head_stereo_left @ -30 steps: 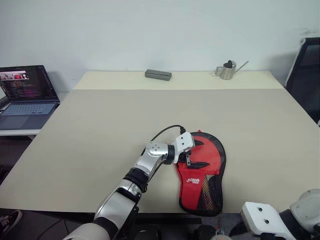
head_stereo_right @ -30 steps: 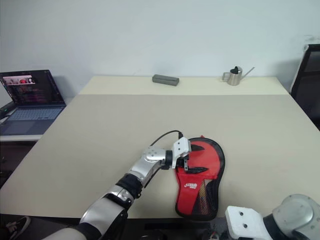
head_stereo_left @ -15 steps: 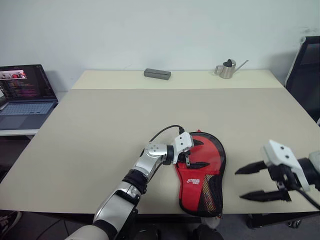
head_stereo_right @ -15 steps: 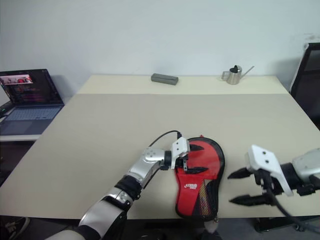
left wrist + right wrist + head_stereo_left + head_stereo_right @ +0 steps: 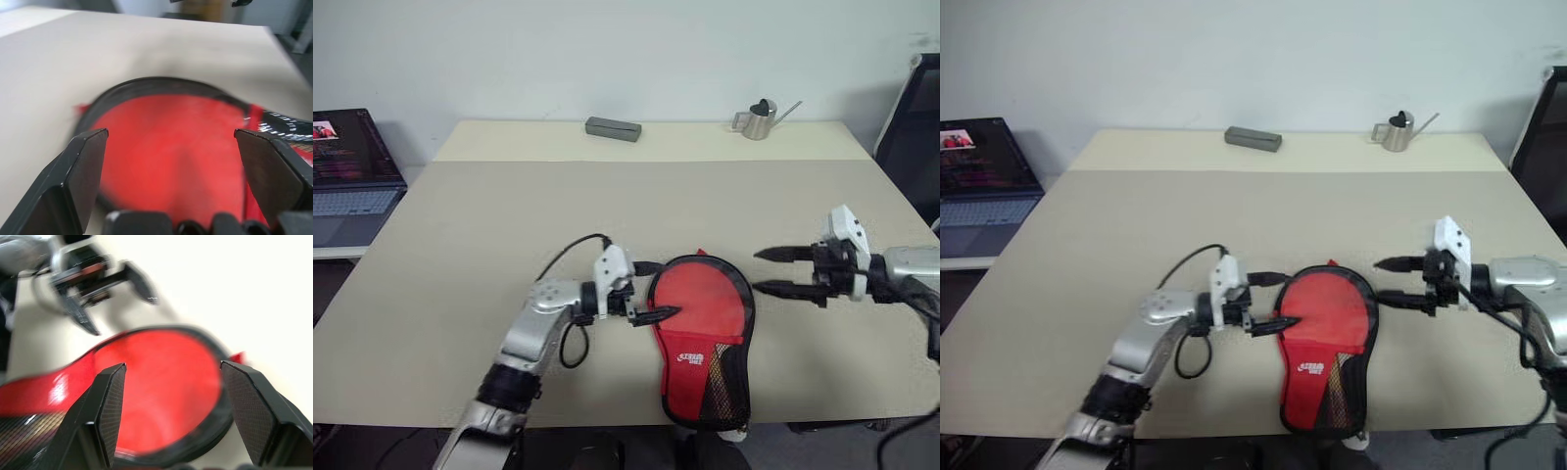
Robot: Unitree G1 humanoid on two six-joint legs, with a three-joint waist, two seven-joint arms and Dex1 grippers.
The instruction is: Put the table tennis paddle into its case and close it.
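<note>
The case (image 5: 705,338) lies red side up near the front edge of the table (image 5: 489,225). The left gripper (image 5: 656,291) at its nine o'clock and the right gripper (image 5: 770,270) at its two o'clock both hover spread, holding nothing

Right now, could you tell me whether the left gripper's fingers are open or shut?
Open. The left gripper has its two black fingers spread wide apart beside the round end of the red case, with nothing held between them.
</note>
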